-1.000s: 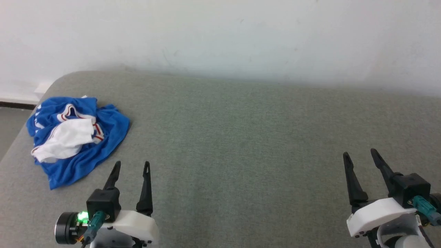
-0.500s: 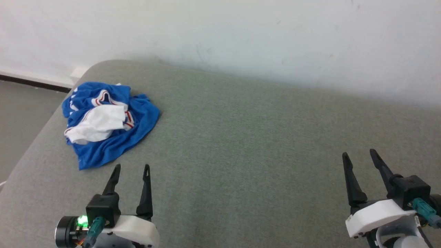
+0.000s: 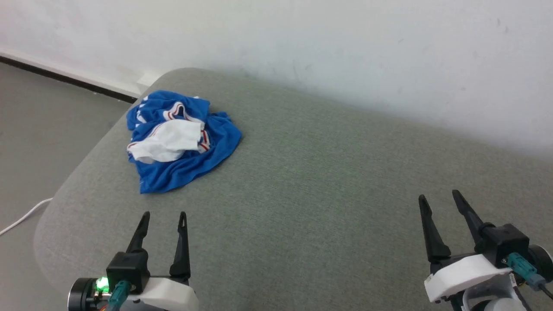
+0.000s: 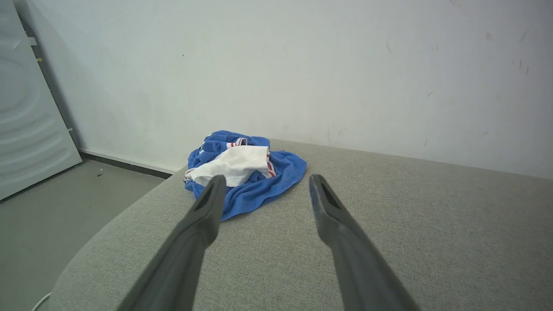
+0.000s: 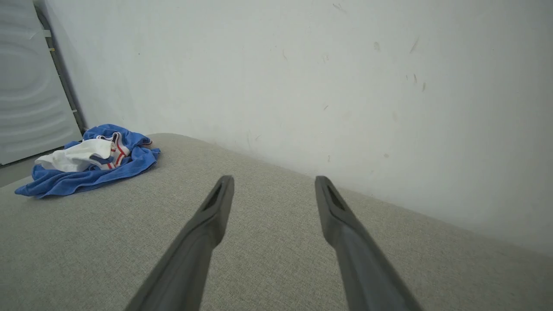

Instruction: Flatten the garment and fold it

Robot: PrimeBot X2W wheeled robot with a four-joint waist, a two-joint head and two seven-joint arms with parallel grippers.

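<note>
Four fingers (image 3: 182, 242) stand spread in two pairs; one garment (image 3: 185, 164) lies crumpled.

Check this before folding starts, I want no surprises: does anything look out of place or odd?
The garment lies crumpled in a heap near the far left corner of the grey cushion, close to its rounded edge, not spread flat. A white cable trails across the floor at the left. Nothing looks damaged.

garment (image 3: 185, 166) bunched, lettering hidden in folds
</note>
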